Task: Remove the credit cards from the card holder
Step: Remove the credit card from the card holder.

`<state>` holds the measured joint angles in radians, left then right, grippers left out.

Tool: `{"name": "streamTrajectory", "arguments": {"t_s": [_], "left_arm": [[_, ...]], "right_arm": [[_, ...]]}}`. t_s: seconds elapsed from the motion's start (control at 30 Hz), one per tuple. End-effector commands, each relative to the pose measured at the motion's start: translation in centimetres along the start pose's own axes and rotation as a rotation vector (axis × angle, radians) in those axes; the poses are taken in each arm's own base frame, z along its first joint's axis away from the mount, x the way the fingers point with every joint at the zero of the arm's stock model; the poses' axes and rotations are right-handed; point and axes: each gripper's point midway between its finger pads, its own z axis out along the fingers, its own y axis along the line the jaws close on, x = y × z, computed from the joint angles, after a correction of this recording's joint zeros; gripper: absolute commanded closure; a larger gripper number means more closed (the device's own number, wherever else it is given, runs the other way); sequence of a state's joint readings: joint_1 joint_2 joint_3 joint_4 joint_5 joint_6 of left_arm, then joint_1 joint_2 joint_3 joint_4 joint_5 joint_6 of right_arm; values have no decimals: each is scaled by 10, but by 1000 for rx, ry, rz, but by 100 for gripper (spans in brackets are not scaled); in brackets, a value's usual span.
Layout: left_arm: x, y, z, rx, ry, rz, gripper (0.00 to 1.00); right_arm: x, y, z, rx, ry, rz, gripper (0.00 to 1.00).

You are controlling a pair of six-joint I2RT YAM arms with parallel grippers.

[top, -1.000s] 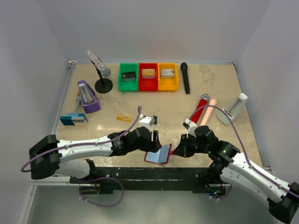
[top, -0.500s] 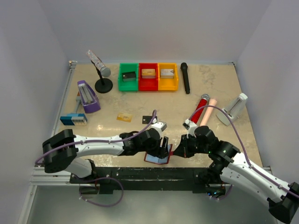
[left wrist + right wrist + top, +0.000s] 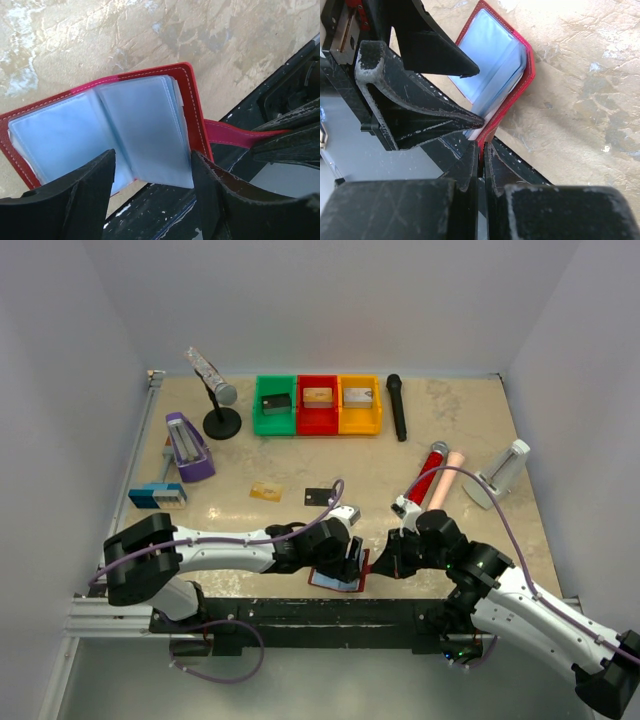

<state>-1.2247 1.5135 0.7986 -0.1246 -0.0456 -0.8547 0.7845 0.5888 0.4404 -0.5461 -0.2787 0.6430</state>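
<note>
The card holder (image 3: 335, 580) is a red wallet lying open at the table's near edge, its light blue pockets (image 3: 135, 125) facing up. My right gripper (image 3: 386, 562) is shut on its red tab strap (image 3: 235, 137), seen between the closed jaws in the right wrist view (image 3: 481, 147). My left gripper (image 3: 152, 167) is open, with its fingers on either side of the near end of the blue pocket stack. It also shows from above (image 3: 350, 558). A gold-tan card (image 3: 265, 491) and a black card (image 3: 320, 495) lie flat on the table behind the wallet. The silver-grey card is not visible.
The black rail (image 3: 330, 615) runs along the near edge under the wallet. At the back stand green (image 3: 275, 405), red (image 3: 318, 405) and yellow (image 3: 360, 405) bins holding blocks. A black microphone (image 3: 397, 407), a red microphone (image 3: 430, 465), a purple stapler (image 3: 187, 447) and a white stand (image 3: 505, 470) lie around.
My left gripper has moved away from the black card now lying on the table, to the right and nearer, down over the open wallet. The wallet's raised page has dropped flatter. The right arm has held still.
</note>
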Motion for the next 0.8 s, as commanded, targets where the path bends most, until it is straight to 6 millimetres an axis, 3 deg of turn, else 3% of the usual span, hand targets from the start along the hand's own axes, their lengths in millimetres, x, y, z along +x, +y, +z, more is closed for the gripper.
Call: {"name": "streamTrajectory", "arguments": {"t_s": [0.0,0.2,0.77], "left_arm": [[-9,6,-4,-62,-34,-18,34],[-13,17,-12,-103,-75,-40,34],[-20,24,-23,-139,-114,-47,28]], "right_arm": [[-10,4,-3,-6,-35,-25,100],[-10,4,-3,-6,-34,-24,100],[-7,2,-4,-6,-38,-20,100]]}}
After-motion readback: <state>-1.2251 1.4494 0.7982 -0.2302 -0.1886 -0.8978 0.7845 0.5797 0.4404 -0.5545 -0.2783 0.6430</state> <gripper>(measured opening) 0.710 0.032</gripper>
